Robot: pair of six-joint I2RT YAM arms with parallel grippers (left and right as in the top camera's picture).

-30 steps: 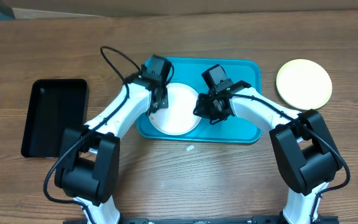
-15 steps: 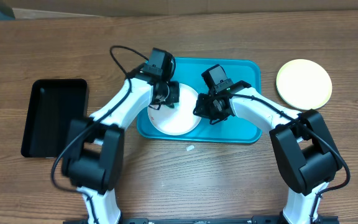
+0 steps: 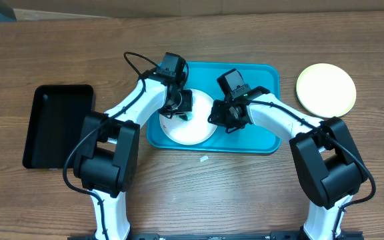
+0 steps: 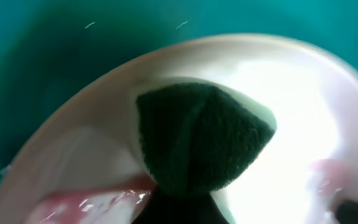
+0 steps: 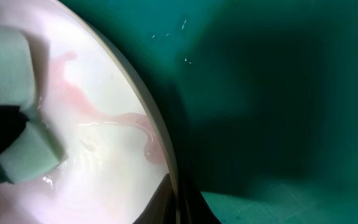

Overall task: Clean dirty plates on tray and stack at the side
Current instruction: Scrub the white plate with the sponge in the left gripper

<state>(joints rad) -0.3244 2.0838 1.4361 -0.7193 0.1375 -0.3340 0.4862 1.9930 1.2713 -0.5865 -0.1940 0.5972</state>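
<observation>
Two plates counted: white plate (image 3: 191, 128) at the tray's (image 3: 262, 133) 9 o'clock side, yellow-green plate (image 3: 325, 88) outside at 2 o'clock. Sponge (image 4: 197, 143) is clamped in left tool (image 3: 179, 104); white rim is pinched by right tool (image 3: 220, 115); tray's 3 o'clock half is left free.

Robot lab bench, no question. Two white-and-black arms, the left arm (image 3: 109, 160) and the right arm (image 3: 325, 163), stand at the near edge of a wood-grain counter (image 3: 245, 193), with a black cable (image 3: 133, 61) looping off the left one. It's all laid out like a trial. There's a turquoise tray (image 3: 267, 143) in the centre, a black tray (image 3: 59, 127) out left and a pale yellow-green plate (image 3: 325, 88) alone on the right. A white plate (image 3: 189, 130) and a dark green sponge (image 4: 197, 143) sit right under the wrist cameras.
</observation>
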